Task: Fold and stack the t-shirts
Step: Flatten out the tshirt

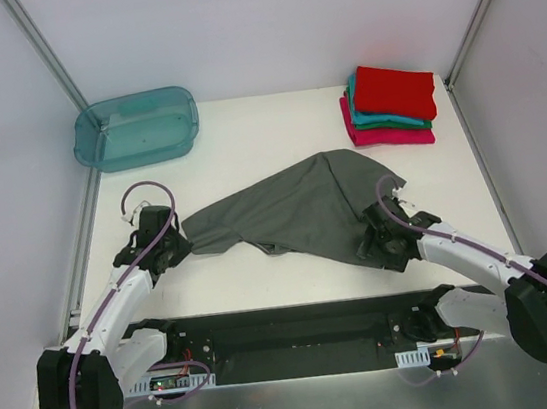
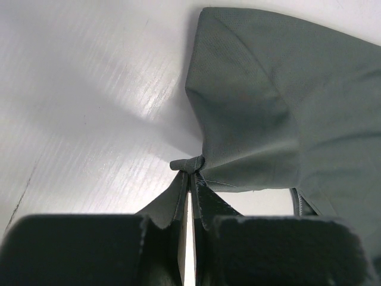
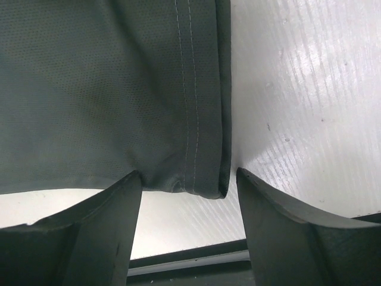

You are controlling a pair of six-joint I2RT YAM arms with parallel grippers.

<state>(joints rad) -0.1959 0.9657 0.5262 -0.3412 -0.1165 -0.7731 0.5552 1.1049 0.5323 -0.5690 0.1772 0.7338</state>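
Tub one; grey t-shirt one; folded t-shirts four, stacked.

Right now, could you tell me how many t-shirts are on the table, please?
5: the dark grey t-shirt is spread out centrally; red, teal, green and magenta ones are stacked far right. Others may hide within.

- The dark grey t-shirt is cut off by the right wrist view's top and left edges.
- The teal t-shirt and pink t-shirt are largely covered by the red t-shirt.
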